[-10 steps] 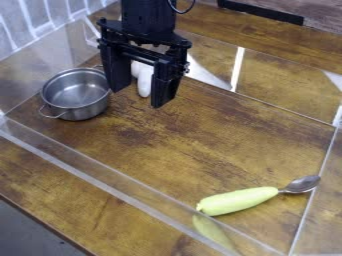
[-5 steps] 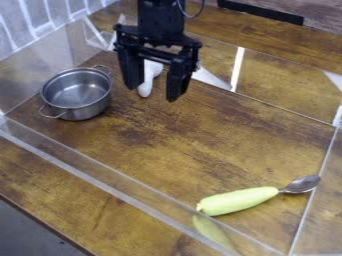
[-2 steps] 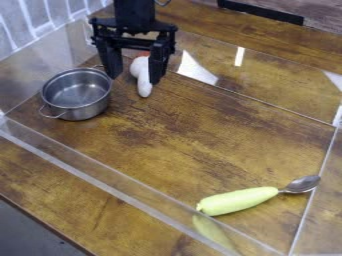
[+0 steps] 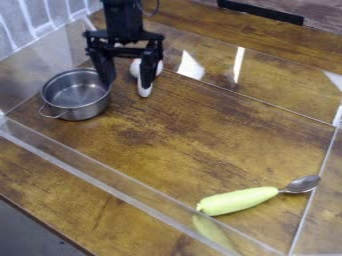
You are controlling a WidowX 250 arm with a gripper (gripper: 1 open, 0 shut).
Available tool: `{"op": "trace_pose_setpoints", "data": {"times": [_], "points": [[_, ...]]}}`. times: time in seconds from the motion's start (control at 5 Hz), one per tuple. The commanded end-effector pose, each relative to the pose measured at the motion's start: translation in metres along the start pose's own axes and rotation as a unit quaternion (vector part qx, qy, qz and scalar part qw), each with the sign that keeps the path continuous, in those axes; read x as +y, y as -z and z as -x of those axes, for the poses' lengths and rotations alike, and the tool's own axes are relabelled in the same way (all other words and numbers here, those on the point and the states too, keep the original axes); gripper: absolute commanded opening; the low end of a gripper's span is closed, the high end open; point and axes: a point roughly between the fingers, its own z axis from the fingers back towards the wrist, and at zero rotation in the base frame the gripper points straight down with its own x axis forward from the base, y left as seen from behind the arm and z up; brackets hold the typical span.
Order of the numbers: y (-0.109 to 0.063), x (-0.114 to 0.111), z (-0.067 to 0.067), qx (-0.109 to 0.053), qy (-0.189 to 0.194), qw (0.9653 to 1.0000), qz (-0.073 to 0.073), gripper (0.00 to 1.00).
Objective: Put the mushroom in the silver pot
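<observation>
End effector (image 4: 126, 76) leftward; one mushroom (image 4: 143, 82)

I have one fixed view, set high off a corner of the counter (image 4: 201, 130), looking down and across it at middling range.

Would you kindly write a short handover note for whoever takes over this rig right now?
Gripper: open, pointing down, holding nothing, right beside the silver pot.
Mushroom: on the table, partly behind the right finger, not gripped.
Pot: empty, at the left of the table.
Done: gripper brought close to the mushroom.
Left: grasp the mushroom, lift it, drop it in the pot.
</observation>
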Motion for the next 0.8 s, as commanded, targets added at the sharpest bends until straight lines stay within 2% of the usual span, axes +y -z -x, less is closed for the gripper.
{"op": "trace_pose_setpoints", "data": {"times": [0.0,0.4,0.6], "points": [[-0.010,0.013,-0.016,-0.033,-0.011,0.9993,0.012,1.00],[0.007,0.000,-0.021,-0.037,-0.055,0.9975,0.026,1.00],[0.003,-0.003,-0.020,-0.042,-0.066,0.9964,0.034,1.00]]}}
